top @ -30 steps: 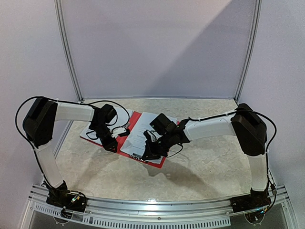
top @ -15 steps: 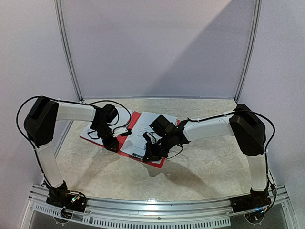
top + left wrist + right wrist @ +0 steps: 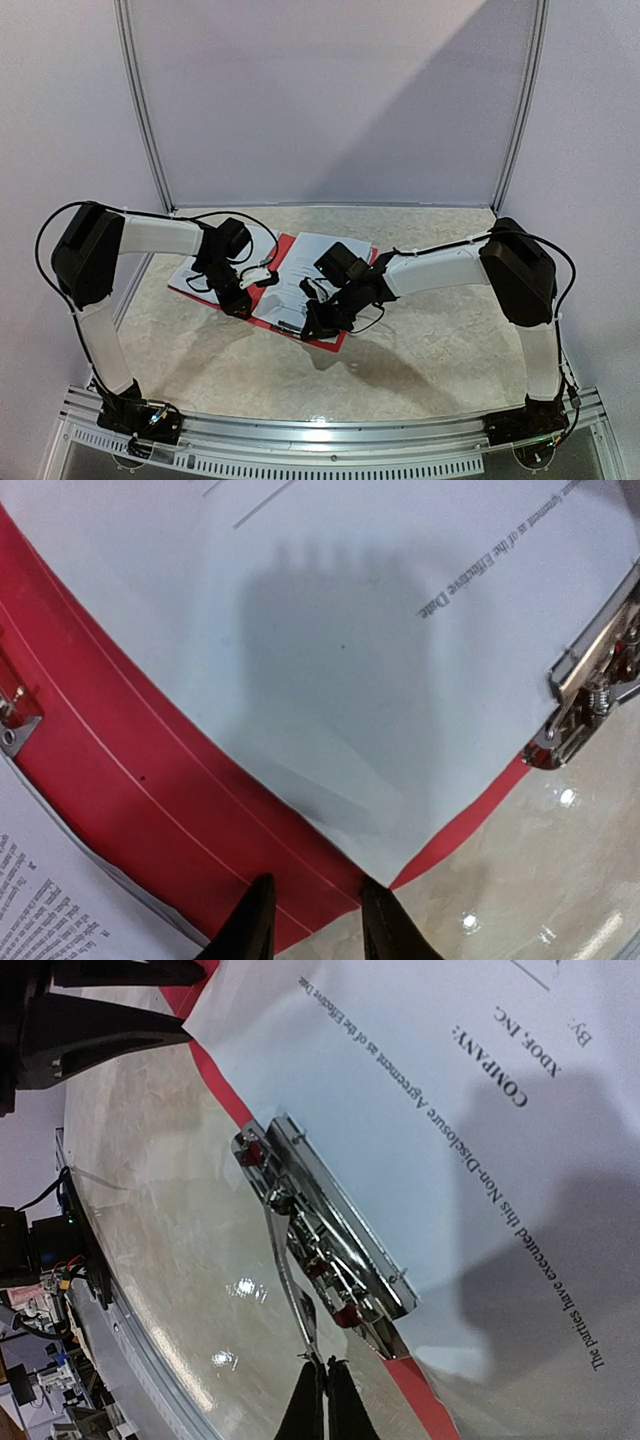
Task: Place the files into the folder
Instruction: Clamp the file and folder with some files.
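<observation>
The red folder (image 3: 262, 291) lies open on the table. A white printed sheet of the files (image 3: 450, 1090) rests on its right half, and the silver clip (image 3: 330, 1240) sits over that sheet's near edge. More files (image 3: 195, 275) lie on the left half. My right gripper (image 3: 325, 1392) is shut, its tips touching the end of the clip's thin lever (image 3: 290, 1280), just off the folder's near edge. My left gripper (image 3: 315, 925) hovers over the folder's spine (image 3: 150, 810) at the near edge, fingers apart with nothing between them. The sheet's corner (image 3: 390, 865) lies by the right finger.
The marbled table (image 3: 450, 350) stretches right of the folder. A metal rail (image 3: 330, 435) runs along the near edge, and two frame posts (image 3: 140, 100) stand against the white backdrop. The left gripper's black body (image 3: 90, 1020) shows at the top left of the right wrist view.
Both grippers have shifted only slightly toward each other over the folder's near edge. The folder and sheets have not moved.
</observation>
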`<state>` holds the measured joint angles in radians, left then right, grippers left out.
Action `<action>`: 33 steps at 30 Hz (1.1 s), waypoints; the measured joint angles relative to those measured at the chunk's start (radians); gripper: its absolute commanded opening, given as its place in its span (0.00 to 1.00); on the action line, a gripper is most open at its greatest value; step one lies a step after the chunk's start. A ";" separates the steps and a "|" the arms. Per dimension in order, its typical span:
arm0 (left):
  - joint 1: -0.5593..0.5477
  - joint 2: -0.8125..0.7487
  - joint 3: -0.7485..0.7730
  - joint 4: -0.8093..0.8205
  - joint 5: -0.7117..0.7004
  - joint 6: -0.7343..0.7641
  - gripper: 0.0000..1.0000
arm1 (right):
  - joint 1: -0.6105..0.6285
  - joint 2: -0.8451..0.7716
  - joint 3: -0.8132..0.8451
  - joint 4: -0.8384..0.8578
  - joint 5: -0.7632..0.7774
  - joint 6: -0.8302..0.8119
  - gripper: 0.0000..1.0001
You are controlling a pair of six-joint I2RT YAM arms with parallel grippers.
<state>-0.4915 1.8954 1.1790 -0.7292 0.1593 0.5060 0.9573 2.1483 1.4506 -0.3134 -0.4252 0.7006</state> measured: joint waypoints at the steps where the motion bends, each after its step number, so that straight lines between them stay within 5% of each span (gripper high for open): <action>1: -0.003 0.001 0.002 -0.001 -0.004 0.002 0.29 | -0.002 0.000 0.000 0.000 -0.001 -0.001 0.01; 33: -0.043 0.014 0.021 -0.003 -0.059 0.025 0.29 | -0.046 0.035 -0.015 0.032 -0.085 -0.026 0.00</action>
<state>-0.5346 1.9099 1.1995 -0.7322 0.1001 0.5312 0.9115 2.1830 1.4357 -0.2817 -0.5098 0.6746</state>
